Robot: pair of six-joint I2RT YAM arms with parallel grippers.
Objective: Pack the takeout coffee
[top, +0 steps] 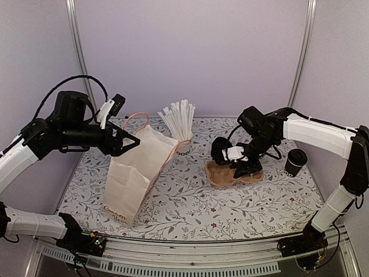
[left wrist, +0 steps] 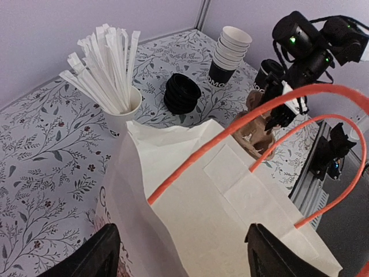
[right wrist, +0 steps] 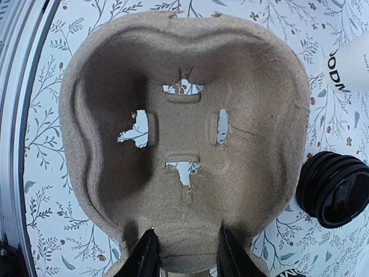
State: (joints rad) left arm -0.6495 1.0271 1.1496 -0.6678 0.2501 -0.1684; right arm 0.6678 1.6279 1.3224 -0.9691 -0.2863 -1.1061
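The takeout coffee (top: 295,162), a black cup with a black lid, stands at the right of the table, apart from both grippers. It also shows in the left wrist view (left wrist: 267,74), behind the right gripper. A white paper bag (top: 134,176) with orange handles (left wrist: 230,137) stands at the left. My left gripper (top: 128,142) is open and empty, its jaws spread wide above the bag's top (left wrist: 181,254). My right gripper (top: 239,165) is closed on the near ridge of a brown pulp cup carrier (right wrist: 190,104) that is held above the table; the fingers (right wrist: 144,257) pinch the pulp between them.
A white cup of white straws (top: 182,131) stands behind the bag. A stack of black lids (left wrist: 181,92) and a stack of lidless black cups (left wrist: 229,53) sit near the carrier; the lids also show in the right wrist view (right wrist: 334,187). The metal front rail (top: 190,254) edges the table.
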